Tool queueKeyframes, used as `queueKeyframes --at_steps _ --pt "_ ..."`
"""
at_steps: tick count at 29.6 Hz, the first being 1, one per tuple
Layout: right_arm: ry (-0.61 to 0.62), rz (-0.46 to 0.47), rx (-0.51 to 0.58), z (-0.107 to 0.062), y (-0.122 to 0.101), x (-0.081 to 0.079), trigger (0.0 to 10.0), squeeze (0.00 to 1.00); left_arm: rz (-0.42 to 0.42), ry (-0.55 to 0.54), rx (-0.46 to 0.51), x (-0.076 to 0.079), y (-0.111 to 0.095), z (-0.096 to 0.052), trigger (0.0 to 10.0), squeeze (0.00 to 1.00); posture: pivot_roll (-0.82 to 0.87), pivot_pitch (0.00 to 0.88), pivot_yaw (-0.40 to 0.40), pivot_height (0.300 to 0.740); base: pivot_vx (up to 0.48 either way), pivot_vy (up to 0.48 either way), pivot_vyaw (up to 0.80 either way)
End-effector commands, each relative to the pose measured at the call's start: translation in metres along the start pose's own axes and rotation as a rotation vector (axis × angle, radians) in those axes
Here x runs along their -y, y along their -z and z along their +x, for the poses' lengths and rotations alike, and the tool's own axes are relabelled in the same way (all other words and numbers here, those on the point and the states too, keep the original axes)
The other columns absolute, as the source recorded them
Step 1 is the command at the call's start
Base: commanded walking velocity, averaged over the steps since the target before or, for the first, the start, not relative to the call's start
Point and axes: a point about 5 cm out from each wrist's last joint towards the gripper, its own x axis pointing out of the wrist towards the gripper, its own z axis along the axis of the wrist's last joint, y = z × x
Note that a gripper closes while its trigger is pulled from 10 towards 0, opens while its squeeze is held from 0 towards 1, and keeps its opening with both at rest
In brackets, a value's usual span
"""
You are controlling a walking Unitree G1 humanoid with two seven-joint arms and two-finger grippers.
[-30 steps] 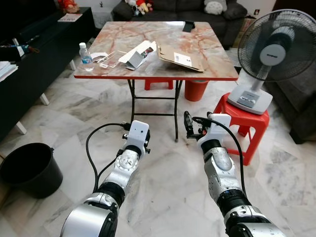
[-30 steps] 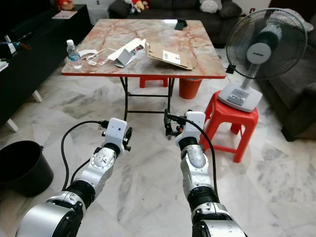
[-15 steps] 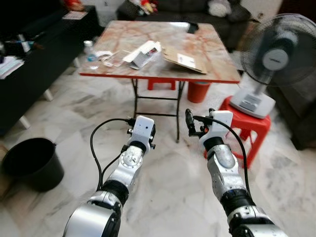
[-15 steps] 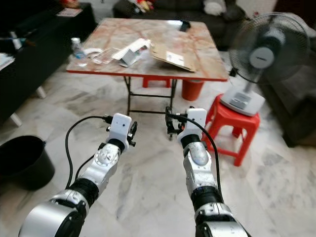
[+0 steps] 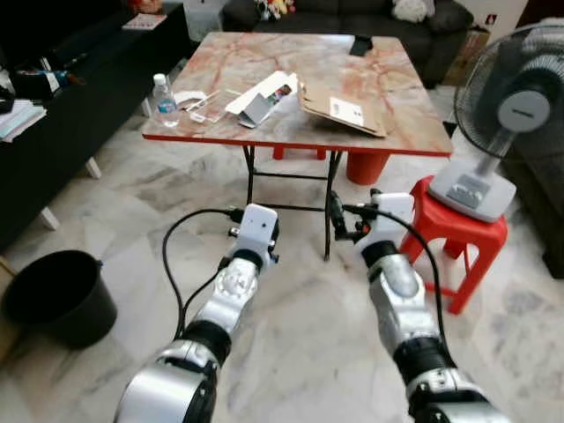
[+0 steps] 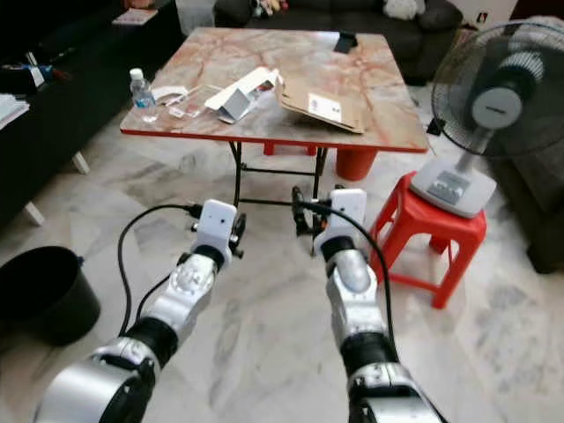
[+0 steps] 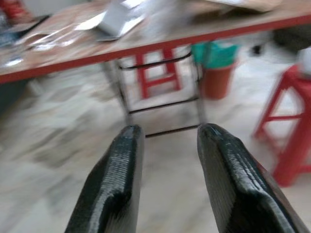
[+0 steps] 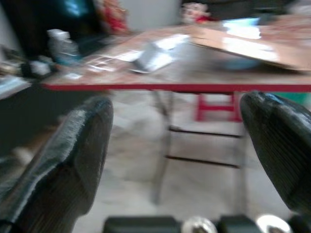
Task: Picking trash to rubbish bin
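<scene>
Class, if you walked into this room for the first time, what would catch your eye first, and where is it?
The marble-patterned table straight ahead, littered with a flattened cardboard box, white packaging and a water bottle. A fan sits on a red stool to its right, and a black bucket waits on the floor at left.

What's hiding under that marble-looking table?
Under the table stand its black folding legs, a red stool and an orange-red bin. Inside the bin something green shows in the left wrist view; the tabletop covers the rest.
</scene>
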Motion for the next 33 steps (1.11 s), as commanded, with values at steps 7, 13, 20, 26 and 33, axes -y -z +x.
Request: queueKeyframes --at_steps 7,13,20,26,33 --pt "0.003 -0.01 0.004 0.0002 -0.0043 0.0044 10.0 0.0 0.0 0.0 0.011 0.005 -0.0058 0.0025 10.0 0.0 -0.16 0.015 -0.015 0.74 0.367 0.0 0.62" --pt "0.02 0.034 0.003 0.0013 -0.0051 0.0053 10.0 0.0 0.004 -0.001 0.016 0.0045 -0.0072 0.003 10.0 0.0 -0.16 0.015 -0.016 0.74 0.367 0.0 0.0" --pt "0.019 0.037 0.009 0.0021 -0.0068 0.0053 10.0 0.0 0.021 0.023 0.029 0.0063 -0.0097 0.0037 10.0 0.0 -0.15 0.014 -0.014 0.74 0.368 0.0 -0.54" --pt "0.013 0.043 0.014 0.0015 -0.007 0.0027 10.0 0.0 0.023 0.03 0.039 0.0087 -0.0116 0.0038 10.0 0.0 -0.15 0.016 -0.013 0.74 0.364 0.0 0.0" --pt "0.017 0.057 0.012 0.0014 -0.0065 0.0034 10.0 0.0 0.035 0.033 0.046 0.0087 -0.013 0.0041 10.0 0.0 -0.15 0.016 -0.013 0.74 0.368 0.0 0.0"
